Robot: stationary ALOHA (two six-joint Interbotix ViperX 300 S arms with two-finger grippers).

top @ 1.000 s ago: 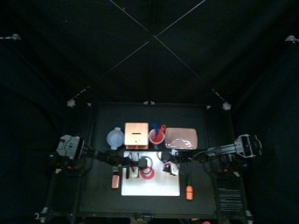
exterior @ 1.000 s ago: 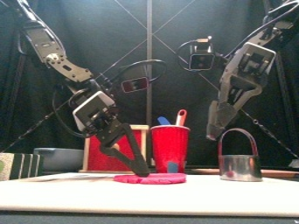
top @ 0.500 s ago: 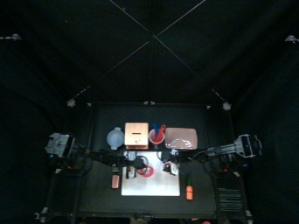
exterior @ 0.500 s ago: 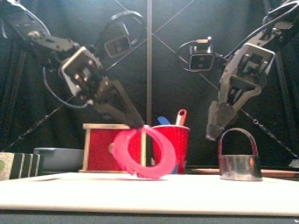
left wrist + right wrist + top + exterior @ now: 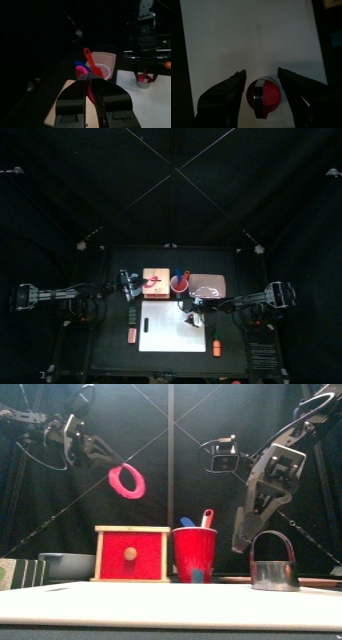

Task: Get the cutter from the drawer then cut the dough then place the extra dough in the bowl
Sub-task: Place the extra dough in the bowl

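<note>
Raised high, dough ring [image 5: 127,481] half-hidden between left fingers [image 5: 73,100].

— Wasn't the dough ring [image 5: 115,484] lying flat on the white board [image 5: 171,328] a second ago?
— It was. The left hand [image 5: 89,84] has lifted it clear. It now hangs on edge, high above the wooden box [image 5: 132,554], with that arm drawn back leftward.

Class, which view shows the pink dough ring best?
Front view: the dough ring hangs whole in mid-air, seen face-on. Left wrist shows only a pink edge; top, too small to tell; right wrist, none.
</note>
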